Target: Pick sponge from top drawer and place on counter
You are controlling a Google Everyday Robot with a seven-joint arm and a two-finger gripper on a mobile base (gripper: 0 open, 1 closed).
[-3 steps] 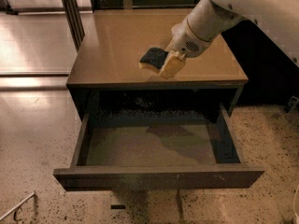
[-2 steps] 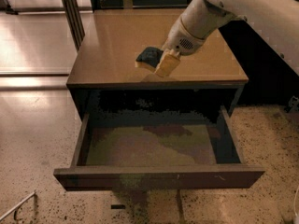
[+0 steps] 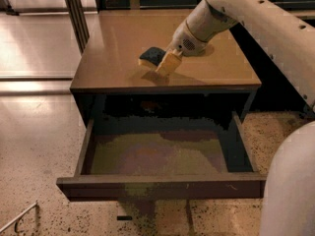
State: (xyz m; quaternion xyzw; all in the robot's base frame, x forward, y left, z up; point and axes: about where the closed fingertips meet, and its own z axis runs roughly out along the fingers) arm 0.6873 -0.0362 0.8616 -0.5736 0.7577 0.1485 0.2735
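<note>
The sponge point(image 3: 150, 56), dark blue-black on top with a yellow layer below, is over the front middle of the tan counter point(image 3: 110, 48). It casts a shadow just in front of itself. My gripper point(image 3: 158, 61) reaches in from the upper right and is shut on the sponge, with one tan finger point(image 3: 167, 63) showing on its right side. The top drawer point(image 3: 162, 187) is pulled fully out below the counter. Its mottled olive-brown floor point(image 3: 157, 154) is bare.
My white arm point(image 3: 256, 18) crosses the counter's right side, and a white part of my body point(image 3: 290, 191) fills the bottom right. Dark metal posts point(image 3: 75, 9) stand at the counter's far left corner. A thin metal piece point(image 3: 19, 218) lies on the speckled floor at bottom left.
My gripper has carried the sponge a little to the left over the counter's front part. The drawer has not moved.
</note>
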